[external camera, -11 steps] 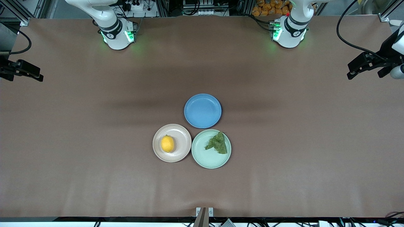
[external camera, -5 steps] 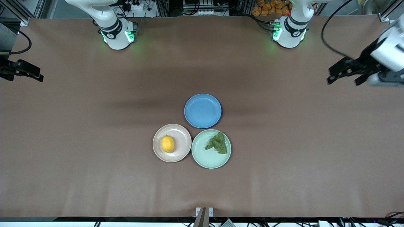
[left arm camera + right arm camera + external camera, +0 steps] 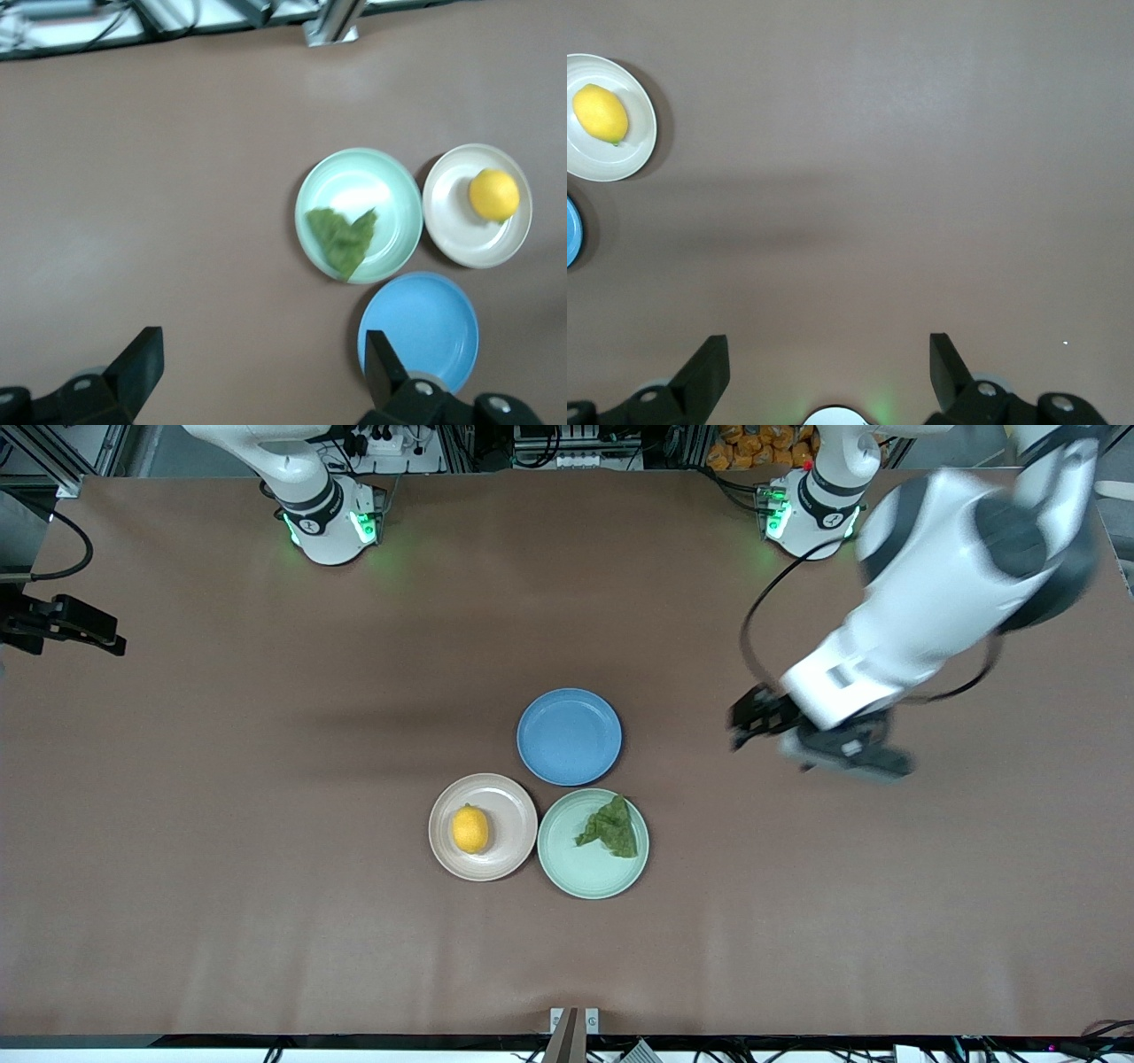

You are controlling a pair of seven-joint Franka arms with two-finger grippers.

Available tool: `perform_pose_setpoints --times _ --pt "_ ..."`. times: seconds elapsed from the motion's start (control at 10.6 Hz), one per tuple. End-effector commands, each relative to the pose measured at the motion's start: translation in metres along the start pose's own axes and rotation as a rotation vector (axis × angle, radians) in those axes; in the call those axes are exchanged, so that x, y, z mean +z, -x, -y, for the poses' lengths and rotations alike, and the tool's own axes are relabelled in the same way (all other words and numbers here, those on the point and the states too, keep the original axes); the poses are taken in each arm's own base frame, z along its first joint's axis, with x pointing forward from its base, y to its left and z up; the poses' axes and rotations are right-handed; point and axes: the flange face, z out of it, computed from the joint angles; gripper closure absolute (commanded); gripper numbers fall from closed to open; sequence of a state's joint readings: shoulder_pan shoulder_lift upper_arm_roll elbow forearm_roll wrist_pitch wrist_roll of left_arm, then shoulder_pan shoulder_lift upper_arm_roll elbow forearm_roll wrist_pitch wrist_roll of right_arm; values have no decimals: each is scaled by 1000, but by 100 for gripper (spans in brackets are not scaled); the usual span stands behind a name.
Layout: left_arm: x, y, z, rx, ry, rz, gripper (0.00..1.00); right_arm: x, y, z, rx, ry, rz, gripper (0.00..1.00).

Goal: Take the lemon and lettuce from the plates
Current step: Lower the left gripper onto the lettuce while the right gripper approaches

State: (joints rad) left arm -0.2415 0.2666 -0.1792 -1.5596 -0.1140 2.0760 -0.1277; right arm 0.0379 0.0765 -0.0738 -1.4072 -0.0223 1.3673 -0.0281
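The yellow lemon (image 3: 470, 829) lies on the beige-pink plate (image 3: 507, 849). The dark green lettuce (image 3: 611, 828) lies on the mint green plate (image 3: 580, 868), toward its edge by the blue plate. My left gripper (image 3: 742, 724) is open and empty, in the air over bare table toward the left arm's end from the plates. Its wrist view shows the lettuce (image 3: 341, 239), the mint plate (image 3: 390, 190), the lemon (image 3: 493, 194) and the open left gripper (image 3: 261, 367). My right gripper (image 3: 111, 638) waits open at the right arm's end of the table; its wrist view shows the lemon (image 3: 601, 113) and the open right gripper (image 3: 828, 367).
An empty blue plate (image 3: 569, 736) touches only the mint green plate and lies farther from the front camera. It also shows in the left wrist view (image 3: 418, 329). The brown table (image 3: 266, 779) is bare around the plates. The arm bases (image 3: 323, 514) stand along the table's edge.
My left arm has swung in from the table's end toward the plates, with its gripper open. The right arm, the lemon and the lettuce have not moved.
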Motion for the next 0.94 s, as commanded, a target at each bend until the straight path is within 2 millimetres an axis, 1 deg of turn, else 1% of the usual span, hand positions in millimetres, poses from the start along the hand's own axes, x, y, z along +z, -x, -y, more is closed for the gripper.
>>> perform_pose_setpoints --times 0.0,0.09,0.28,0.38,0.47,0.56,0.66,0.75,0.85 --pt "78 -19 -49 37 62 -122 0 -2 2 11 -7 -32 -4 0" --pt "117 -21 -50 14 78 -134 0 1 -1 14 -12 -42 1 0" --pt "190 -11 -77 48 98 -179 0 5 -5 28 -32 -40 4 0" --pt "223 -6 -76 47 101 -183 0 8 -9 38 -17 -58 -4 0" --pt "251 -1 -71 52 98 -157 0 16 -18 49 29 -81 4 0" --pt "272 6 -89 79 102 -142 0 32 -29 71 65 -88 19 0" --pt "291 11 -90 87 86 -126 0 41 -36 97 104 -80 24 0" --pt "305 13 -87 106 63 -118 0 51 -43 117 138 -77 21 0" --pt "314 12 -83 123 49 -118 0 67 -53 135 143 -71 24 0"
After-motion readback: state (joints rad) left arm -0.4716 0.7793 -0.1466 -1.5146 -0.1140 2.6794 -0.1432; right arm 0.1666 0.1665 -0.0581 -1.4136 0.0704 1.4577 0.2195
